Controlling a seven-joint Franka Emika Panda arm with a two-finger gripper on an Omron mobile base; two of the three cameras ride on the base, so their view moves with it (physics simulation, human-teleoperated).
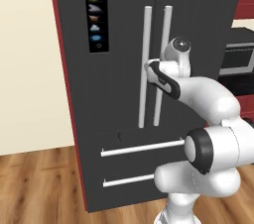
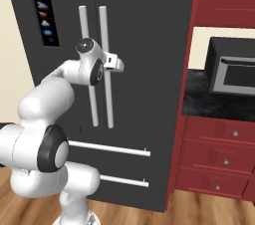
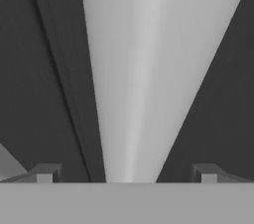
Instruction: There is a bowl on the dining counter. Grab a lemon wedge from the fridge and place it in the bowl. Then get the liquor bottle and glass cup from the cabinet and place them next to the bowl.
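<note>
The fridge (image 1: 119, 94) (image 2: 149, 69) stands tall and dark grey, both doors closed, with an icon panel (image 1: 95, 10) and two lower drawers. My gripper (image 1: 148, 65) (image 2: 118, 63) (image 3: 126, 173) is open, right at the pair of long silver handles (image 1: 144, 104) (image 2: 107, 104). In the hand view one handle (image 3: 149, 69) runs up between my fingertips (image 3: 44, 173), very close, and neither fingertip touches it. The bowl, dining counter, lemon wedge, liquor bottle and glass cup are out of view.
Right of the fridge, a black oven (image 2: 231, 64) (image 1: 238, 59) sits on a black counter over red drawers (image 2: 219, 154). A cream wall (image 1: 30, 69) lies to the left. Wooden floor (image 1: 39, 183) stretches in front.
</note>
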